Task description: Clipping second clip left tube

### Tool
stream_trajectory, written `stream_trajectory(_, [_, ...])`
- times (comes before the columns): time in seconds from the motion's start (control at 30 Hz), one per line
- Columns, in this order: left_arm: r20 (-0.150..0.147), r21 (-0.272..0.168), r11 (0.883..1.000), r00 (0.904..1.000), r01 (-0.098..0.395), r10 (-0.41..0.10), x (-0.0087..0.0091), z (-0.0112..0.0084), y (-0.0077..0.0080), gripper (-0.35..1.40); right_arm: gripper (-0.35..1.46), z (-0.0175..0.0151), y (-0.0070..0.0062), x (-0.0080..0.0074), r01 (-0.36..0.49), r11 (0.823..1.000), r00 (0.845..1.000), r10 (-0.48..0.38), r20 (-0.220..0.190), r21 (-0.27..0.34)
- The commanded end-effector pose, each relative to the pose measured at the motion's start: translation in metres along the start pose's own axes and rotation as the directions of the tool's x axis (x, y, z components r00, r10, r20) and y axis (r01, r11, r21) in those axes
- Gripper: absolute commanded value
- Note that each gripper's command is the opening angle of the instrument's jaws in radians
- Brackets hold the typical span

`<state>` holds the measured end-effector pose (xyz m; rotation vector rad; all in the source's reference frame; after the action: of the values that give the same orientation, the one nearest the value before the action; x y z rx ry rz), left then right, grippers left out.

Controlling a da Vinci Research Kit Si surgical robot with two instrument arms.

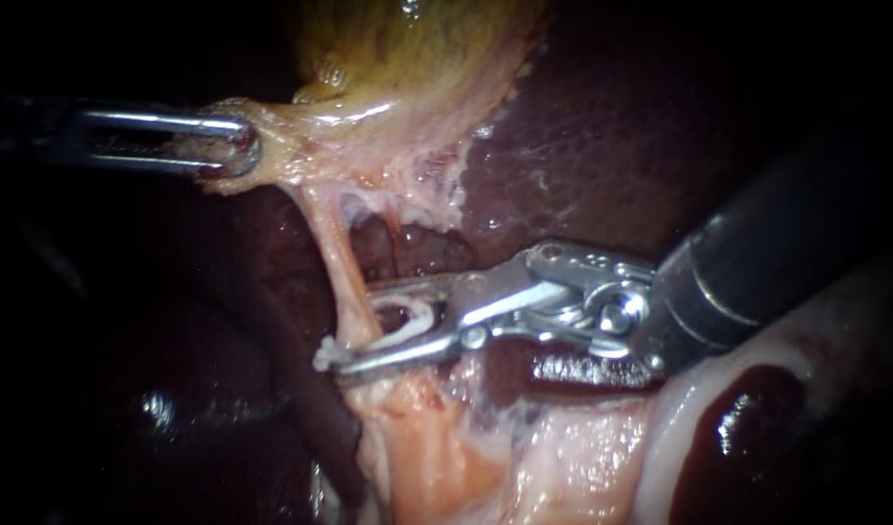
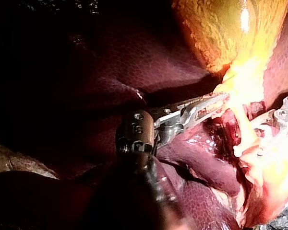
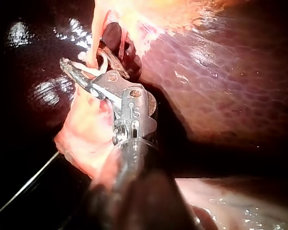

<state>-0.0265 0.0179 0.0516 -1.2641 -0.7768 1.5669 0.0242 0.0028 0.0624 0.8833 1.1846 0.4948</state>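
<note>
Dark red liver (image 1: 583,126) lies behind. The left instrument (image 1: 228,144) has its claw clenched on the yellow gallbladder (image 1: 408,58). The right instrument (image 1: 349,329) holds its claw wide around the thin pale left tube (image 1: 335,253). Next, I think, it must squeeze.

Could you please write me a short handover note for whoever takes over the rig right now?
Left instrument: pincer shut on the gallbladder at its neck, pulling it sideways.
Right instrument: pincer open, astride the left tube; a pale loop, perhaps the clip, sits inside it.
Done: tube taut, pincer positioned.
Left: close to seat the clip, release, back out. I can make out no seated clip on the tube.
</note>
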Motion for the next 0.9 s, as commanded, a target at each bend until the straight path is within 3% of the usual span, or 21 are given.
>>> stream_trajectory(0.03, [0.0,0.001,1.0,1.0,0.0,0.0,0.0,0.0,0.0,-0.35,0.5,0.0004,-0.0001,0.0,0.002,1.0,1.0,-0.002,0.0,0.001])
stream_trajectory(0.27, [-0.001,0.001,1.0,1.0,-0.001,0.001,0.0,0.0001,-0.0001,-0.35,0.5,0.0014,-0.0019,0.0006,0.01,0.998,0.999,-0.008,-0.033,0.06])
stream_trajectory(0.47, [0.0,0.0,1.0,1.0,-0.001,0.001,0.0,0.0,-0.0001,-0.35,0.49,0.0001,-0.004,0.0024,0.015,0.991,0.996,-0.003,-0.094,0.131])
stream_trajectory(0.63, [0.0,0.0,1.0,1.0,-0.001,0.001,0.0,0.0,-0.0001,-0.35,0.46,-0.0008,-0.0055,0.0036,-0.001,0.985,0.993,0.021,-0.117,0.173])
stream_trajectory(0.9, [0.0,0.0,1.0,1.0,-0.001,0.001,0.0,0.0,-0.0001,-0.35,0.34,-0.0008,-0.0056,0.0032,0.002,0.984,0.994,0.018,-0.11,0.179])
